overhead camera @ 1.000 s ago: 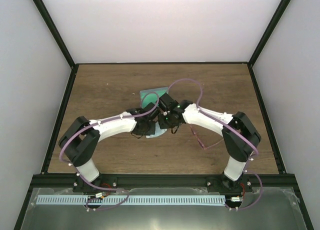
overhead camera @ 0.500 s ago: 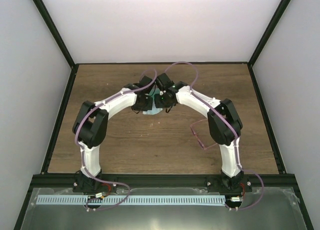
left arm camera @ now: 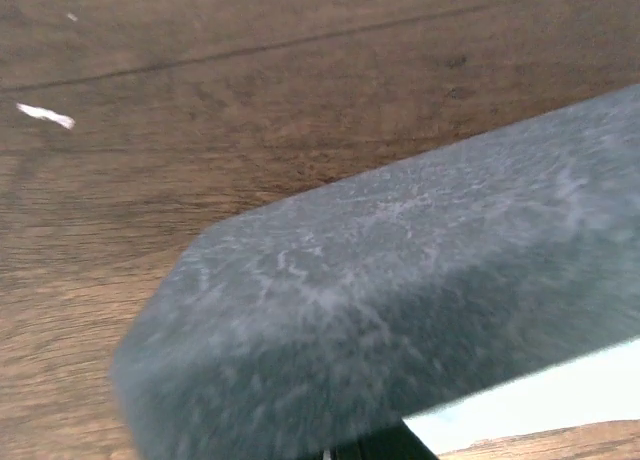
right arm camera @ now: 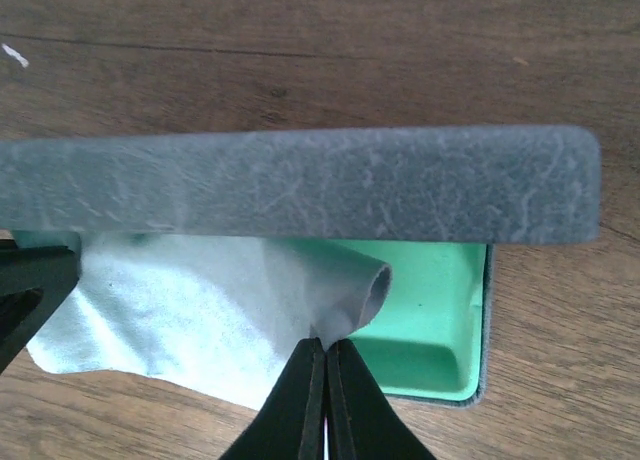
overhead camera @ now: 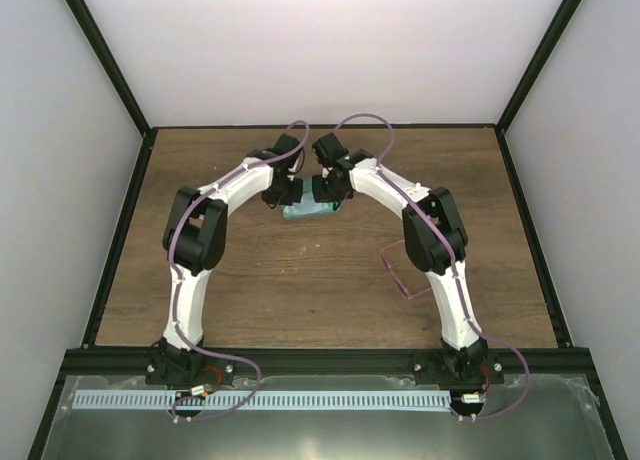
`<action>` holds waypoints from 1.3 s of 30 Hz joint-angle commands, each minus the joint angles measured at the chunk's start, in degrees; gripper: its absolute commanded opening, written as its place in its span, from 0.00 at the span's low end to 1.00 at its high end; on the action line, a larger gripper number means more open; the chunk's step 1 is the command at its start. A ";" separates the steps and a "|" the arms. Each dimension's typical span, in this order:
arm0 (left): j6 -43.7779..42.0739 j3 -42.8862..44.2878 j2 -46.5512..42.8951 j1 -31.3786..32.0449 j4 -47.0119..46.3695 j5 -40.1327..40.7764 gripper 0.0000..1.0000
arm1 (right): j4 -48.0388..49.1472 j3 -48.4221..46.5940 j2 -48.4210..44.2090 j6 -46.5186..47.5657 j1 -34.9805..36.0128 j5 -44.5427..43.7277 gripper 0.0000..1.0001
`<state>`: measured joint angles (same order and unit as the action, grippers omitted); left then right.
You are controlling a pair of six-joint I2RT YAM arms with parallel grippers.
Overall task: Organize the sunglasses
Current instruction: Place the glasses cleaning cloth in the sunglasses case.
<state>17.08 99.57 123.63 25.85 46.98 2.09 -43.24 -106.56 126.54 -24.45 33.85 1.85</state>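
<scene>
**Item:** pink-purple translucent wire-armed sunglasses (overhead camera: 398, 272), lying near the wooden worktop's (overhead camera: 250, 290) right edge, well apart from the grey-blue oblong case (right arm camera: 300, 195) at far centre.
**Right gripper** (right arm camera: 325, 370): pinching the small light-blue cloth (right arm camera: 180, 310).
**Left gripper** (overhead camera: 288, 198): pressed together at the case.
**Advised:** lay the cloth down in the green lining (right arm camera: 440, 300), with the case steadied.

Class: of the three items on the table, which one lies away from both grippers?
The sunglasses: that thin pink pair lies alone on the table, while the right gripper pinches the cloth at the open case.
</scene>
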 commanded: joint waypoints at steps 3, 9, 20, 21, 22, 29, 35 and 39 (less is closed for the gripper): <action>-1.26 2.39 2.92 -0.08 0.49 -3.98 0.04 | -1.61 -2.05 1.39 1.61 -1.87 0.50 0.01; -1.19 4.37 4.61 -0.04 0.82 -4.04 0.04 | -1.12 -2.05 1.91 2.44 -3.28 1.37 0.01; -1.09 6.64 6.72 -0.14 1.30 -2.85 0.04 | -1.10 -3.24 4.48 3.70 -4.05 2.69 0.01; -1.10 6.75 6.92 -0.10 1.36 -2.80 0.04 | -1.26 -3.76 4.92 3.75 -4.05 2.72 0.01; -1.12 6.85 7.03 -0.12 1.36 -2.91 0.04 | -1.36 -4.07 5.25 3.82 -4.05 2.77 0.01; -1.18 6.64 7.76 -0.26 1.58 -2.97 0.11 | -2.08 -5.78 6.67 4.26 -4.23 2.76 0.01; -0.92 6.02 6.86 -0.66 1.57 -1.69 0.39 | -2.31 -6.21 6.30 4.03 -4.23 2.36 0.15; -0.99 5.98 5.47 -0.71 1.69 -1.12 0.46 | -3.13 -7.71 5.40 3.78 -4.25 1.77 0.19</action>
<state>16.29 104.90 130.72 25.63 47.99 -0.27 -45.10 -110.21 132.66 -20.75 30.06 4.32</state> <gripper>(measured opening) 0.427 0.174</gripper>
